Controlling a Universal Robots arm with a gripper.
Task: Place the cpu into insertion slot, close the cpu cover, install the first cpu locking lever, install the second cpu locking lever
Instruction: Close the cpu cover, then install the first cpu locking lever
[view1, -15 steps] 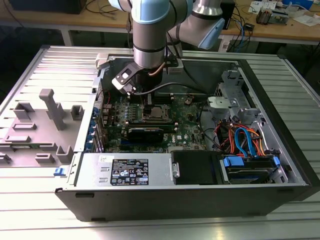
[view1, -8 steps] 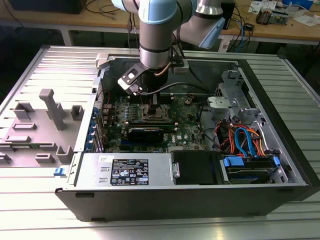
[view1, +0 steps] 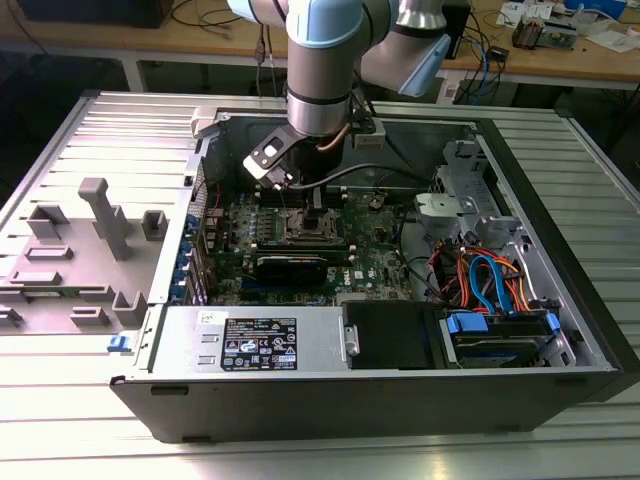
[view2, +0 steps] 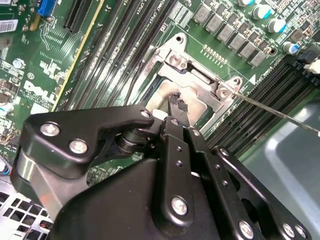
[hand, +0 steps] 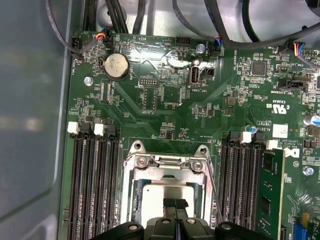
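Open PC case (view1: 400, 400) lies on a ribbed metal table (view1: 60, 140). Grey plastic fixtures (view1: 105, 215) sit on the table towards the exterior view's left. Wooden benches (view1: 560, 55) w/ cables and small parts run along the back. Inside the case: green motherboard (view1: 375, 255), power supply (view1: 255, 340) at the near wall, orange + blue cables (view1: 490, 280) towards the exterior view's right.

The arm (view1: 320, 70) reaches straight down into the case. The gripper (hand: 175, 202) hangs over the insertion slot (view1: 305, 228), its two black fingertips pressed together w/ nothing seen between them. The cpu (hand: 160, 192) sits in the slot, silvery top showing directly under the tips. The cpu cover (hand: 131, 190) frames it and looks to be lying down over it. In the second wrist view the gripper (view2: 176, 102) tips are above the cover (view2: 200, 82). A thin locking lever (view2: 280, 112) sticks out from the socket corner, over the memory slots (hand: 95, 185).

The gripper body hides the near half of the socket in both wrist views. Can't tell if the tips touch the cpu. The lever's far end is cut off at the frame edge.
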